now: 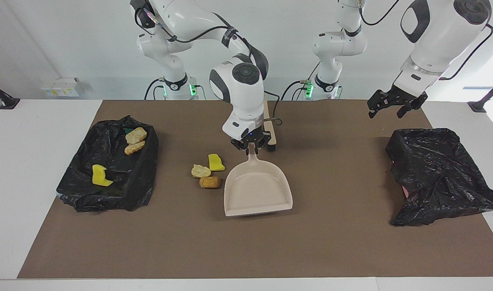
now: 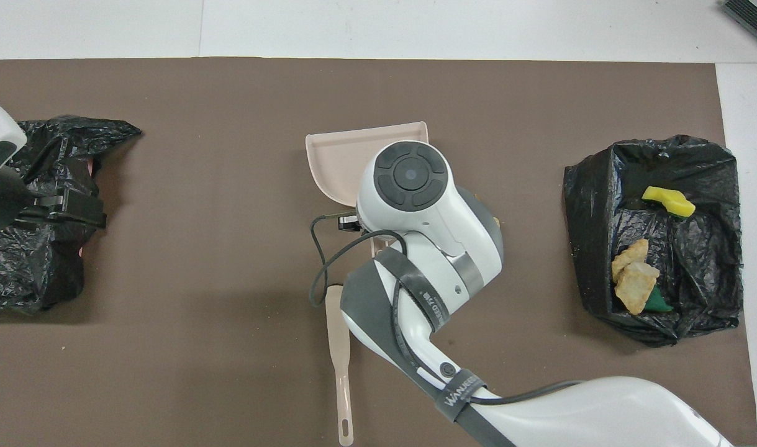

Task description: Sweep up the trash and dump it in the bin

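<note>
At the right arm's end of the bench (image 1: 28, 161) we see the bin (image 1: 108, 198), lined with a black bag and standing on the brown mat (image 1: 246, 242). Part of the trash lies inside it: a yellow sponge chunk (image 1: 100, 176) and, nearer to the robots, two tan crusty lumps (image 1: 134, 140) beside a small green piece (image 1: 127, 130).

Toward the middle, three more scraps sit in a tight cluster on the mat: a yellow sponge piece (image 1: 215, 162), a pale lump (image 1: 200, 171) and an orange-brown lump (image 1: 210, 182). They lie just beside the dustpan (image 1: 256, 190), on the side toward the bin.

The right arm reaches in over the middle of the mat. Its right tool (image 1: 250, 146) is clamped onto the dustpan's handle, and the pan's open mouth points away from the robots. The pan is empty and sits low over the mat; we cannot tell whether its lip touches.

The brush (image 2: 339, 347) lies on the mat nearer to the robots than the dustpan, partly hidden under the right arm, with nothing holding it.

At the left arm's end, the left tool (image 1: 387, 110) hangs idle in the air over the mat close to a crumpled black bag (image 1: 440, 173). Its fingers are spread wide and hold nothing.
</note>
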`<state>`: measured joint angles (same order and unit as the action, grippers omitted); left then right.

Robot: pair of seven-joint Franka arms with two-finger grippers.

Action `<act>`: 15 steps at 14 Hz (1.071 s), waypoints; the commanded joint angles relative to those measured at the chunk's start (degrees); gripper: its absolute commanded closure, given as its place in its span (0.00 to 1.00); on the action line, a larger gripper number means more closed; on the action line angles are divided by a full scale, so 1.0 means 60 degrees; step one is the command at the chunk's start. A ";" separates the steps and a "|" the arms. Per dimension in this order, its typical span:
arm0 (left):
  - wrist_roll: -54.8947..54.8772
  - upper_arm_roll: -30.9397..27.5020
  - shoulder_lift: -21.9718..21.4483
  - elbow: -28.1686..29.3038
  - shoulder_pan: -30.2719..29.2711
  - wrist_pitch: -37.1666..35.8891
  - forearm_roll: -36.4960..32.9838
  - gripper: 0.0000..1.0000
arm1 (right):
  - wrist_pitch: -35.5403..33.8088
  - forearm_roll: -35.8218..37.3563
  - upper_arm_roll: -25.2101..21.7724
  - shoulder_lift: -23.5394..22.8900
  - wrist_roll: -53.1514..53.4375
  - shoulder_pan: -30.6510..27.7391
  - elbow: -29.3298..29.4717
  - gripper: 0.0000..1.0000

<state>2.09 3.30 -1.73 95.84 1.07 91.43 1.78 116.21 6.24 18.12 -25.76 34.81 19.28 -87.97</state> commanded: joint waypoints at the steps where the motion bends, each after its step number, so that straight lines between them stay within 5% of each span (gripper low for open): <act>1: -0.0201 0.0021 -0.0195 0.0184 -0.0032 -0.0064 -0.0165 0.00 | 0.0523 0.0614 -0.0033 -0.0876 0.0759 0.0345 0.0628 1.00; 3: -0.0332 0.0021 -0.0268 0.0271 -0.0017 -0.0063 -0.0165 0.00 | 0.0700 0.0630 -0.0018 -0.0994 0.0760 0.0375 0.0570 0.98; 4: -0.0391 0.0021 -0.0268 0.0286 -0.0017 -0.0049 -0.0165 0.00 | 0.0947 0.0645 0.0011 -0.1038 0.0760 0.0375 0.0526 0.83; 5: -0.0392 0.0021 -0.0297 0.0330 -0.0017 -0.0048 -0.0165 0.00 | 0.1240 0.0645 0.0011 -0.1068 0.0746 0.0361 0.0511 0.51; 9: -0.0377 0.0021 -0.0327 0.0403 -0.0002 -0.0019 -0.0165 0.00 | 0.1141 0.0922 0.0011 -0.1010 0.0687 0.0390 0.0511 0.00; 11: -0.0377 0.0021 -0.0327 0.0418 0.0027 0.0054 -0.0165 0.00 | 0.0893 0.0894 0.0041 -0.0603 0.0643 0.0375 0.0351 0.00; 15: -0.0246 0.0094 -0.0210 0.0448 0.0115 0.0361 -0.0165 0.00 | 0.0145 0.0472 0.0464 0.1578 0.0614 0.0375 -0.1476 0.00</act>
<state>0.43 3.72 -2.12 96.70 1.19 91.69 1.78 118.00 10.34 19.31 -25.25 38.18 21.69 -87.67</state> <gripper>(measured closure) 0.000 0.000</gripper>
